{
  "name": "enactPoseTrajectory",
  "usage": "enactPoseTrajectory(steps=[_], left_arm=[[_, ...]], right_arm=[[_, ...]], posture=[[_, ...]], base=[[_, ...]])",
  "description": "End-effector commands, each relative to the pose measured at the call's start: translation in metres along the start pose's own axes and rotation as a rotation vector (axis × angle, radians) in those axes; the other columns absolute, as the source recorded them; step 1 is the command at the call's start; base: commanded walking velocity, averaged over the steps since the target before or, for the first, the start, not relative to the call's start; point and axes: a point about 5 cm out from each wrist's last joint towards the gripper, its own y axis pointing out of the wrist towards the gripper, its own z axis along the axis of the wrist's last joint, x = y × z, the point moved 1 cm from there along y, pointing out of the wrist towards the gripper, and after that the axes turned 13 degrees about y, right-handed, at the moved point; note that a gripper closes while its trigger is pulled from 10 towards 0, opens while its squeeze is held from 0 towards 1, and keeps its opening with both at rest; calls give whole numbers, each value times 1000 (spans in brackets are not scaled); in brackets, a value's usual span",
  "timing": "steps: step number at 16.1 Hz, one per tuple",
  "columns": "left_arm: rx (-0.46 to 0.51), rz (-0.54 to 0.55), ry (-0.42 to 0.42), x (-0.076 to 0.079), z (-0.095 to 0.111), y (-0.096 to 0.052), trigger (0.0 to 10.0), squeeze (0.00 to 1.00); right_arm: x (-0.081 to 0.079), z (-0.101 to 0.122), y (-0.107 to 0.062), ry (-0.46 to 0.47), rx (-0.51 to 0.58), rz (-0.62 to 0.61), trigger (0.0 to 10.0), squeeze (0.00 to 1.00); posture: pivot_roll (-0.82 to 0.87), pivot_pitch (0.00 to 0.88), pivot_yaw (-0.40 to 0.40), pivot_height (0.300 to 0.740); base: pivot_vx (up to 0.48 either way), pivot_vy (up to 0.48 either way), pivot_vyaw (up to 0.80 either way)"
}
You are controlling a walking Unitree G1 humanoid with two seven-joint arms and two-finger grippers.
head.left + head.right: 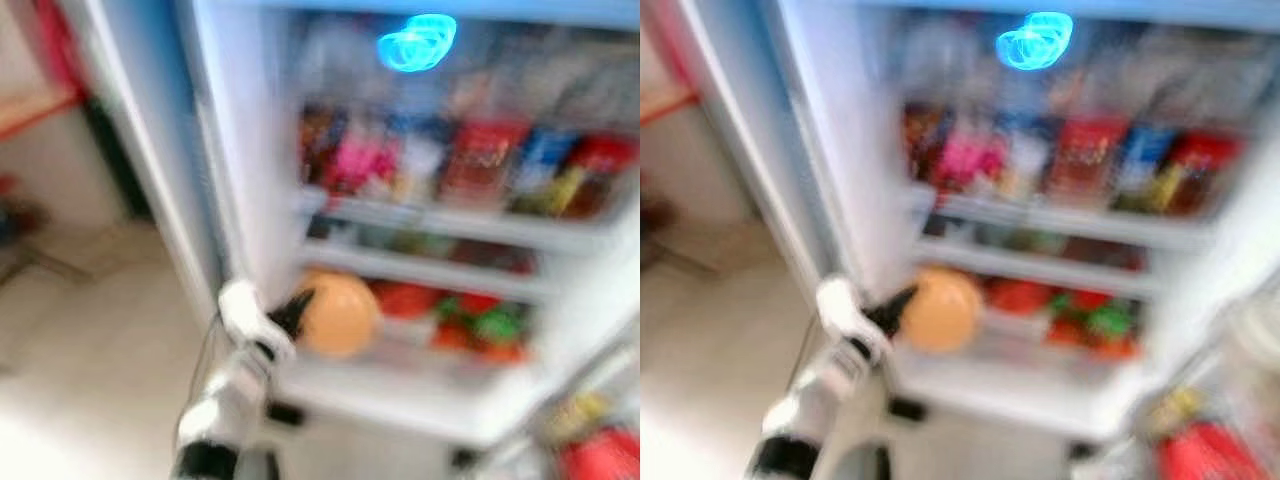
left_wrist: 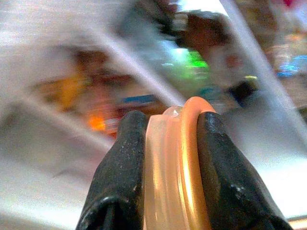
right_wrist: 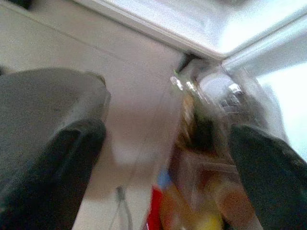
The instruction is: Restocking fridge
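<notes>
The fridge stands open in front of me, and every view is blurred. My left gripper reaches to the front of the lower shelf. It is shut on a round orange object. In the left wrist view the orange object looks like a flat disc pinched between the two black fingers. In the right wrist view my right gripper is open, with its fingers wide apart over the floor and some items near the fridge's base.
An upper shelf carries several colourful packs and bottles. Red and green produce lies on the shelf below it. The open door stands at the left, with pale floor beside it. Something red sits at the lower right.
</notes>
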Motion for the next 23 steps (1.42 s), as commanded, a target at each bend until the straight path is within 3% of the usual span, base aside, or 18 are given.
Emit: enactPoseTrajectory(steps=[1,10,23], left_arm=[[33,-18,20,6,11,6,10000,0],[49,-93,20,15,18,13,10000,0],[33,-126,34,22,15,17,10000,0]], right_arm=[[-13,-10,0,7,-40,39,10000,0],[-14,-10,0,18,-42,40,10000,0],[-14,-11,0,26,-46,42,10000,0]], posture=[[30,30,17,640],[28,26,22,640],[28,25,19,640]], base=[[0,0,0],[0,0,0],[261,0,0]])
